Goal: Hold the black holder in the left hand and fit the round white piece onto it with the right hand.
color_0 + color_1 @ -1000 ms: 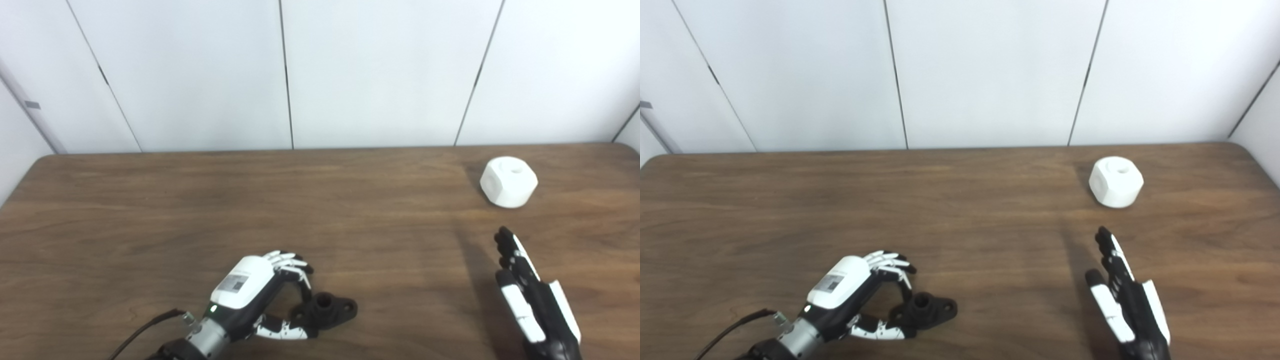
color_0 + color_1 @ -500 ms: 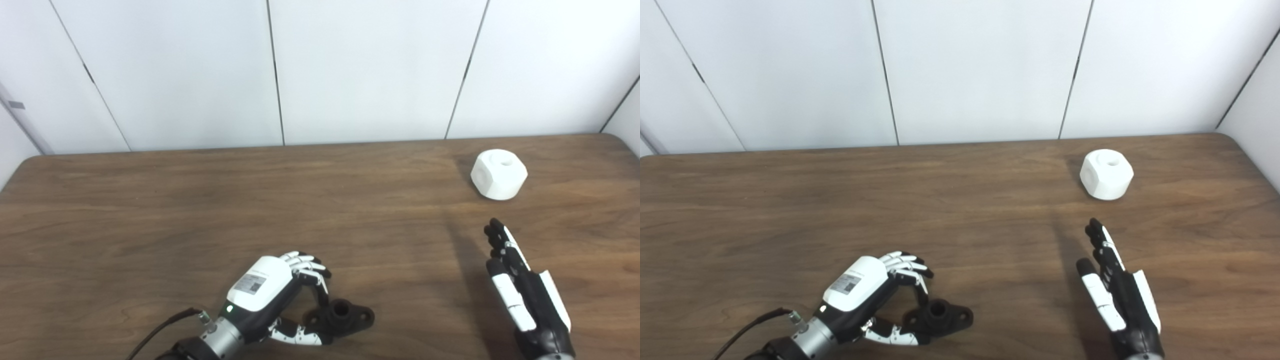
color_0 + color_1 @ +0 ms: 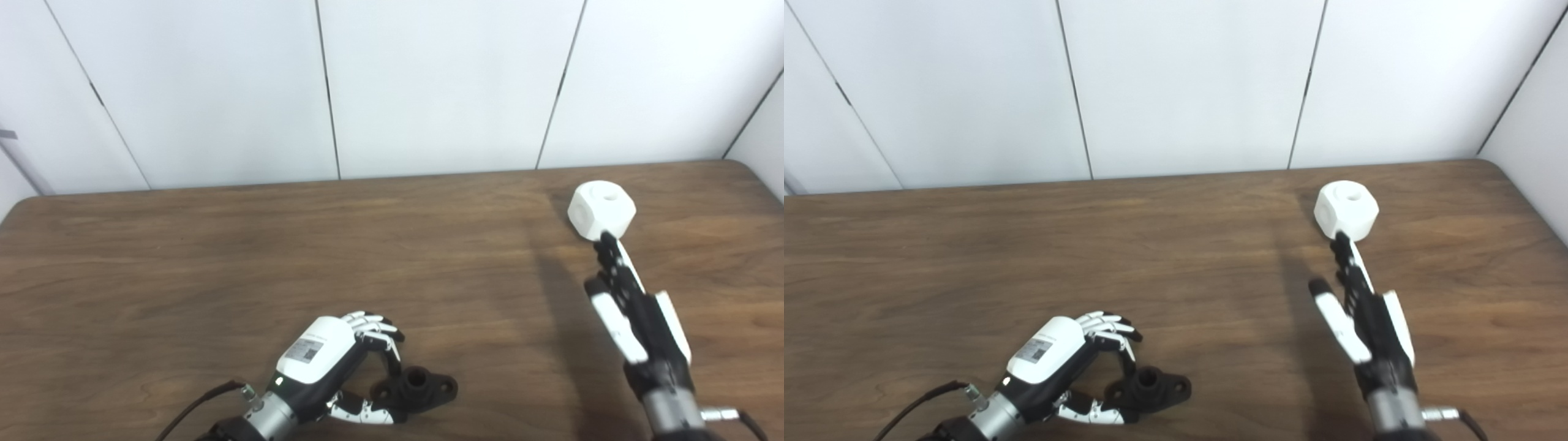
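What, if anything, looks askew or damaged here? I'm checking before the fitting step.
Nothing stands out. The round white piece sits upright and intact, the black holder is held in the left hand, and the right hand is open.

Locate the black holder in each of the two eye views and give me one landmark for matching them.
Left eye view: black holder near the bottom edge, just right of centre, at the left hand.
Right eye view: black holder near the bottom edge, just left of centre.
Shared landmark: the round white piece, far right on the table.
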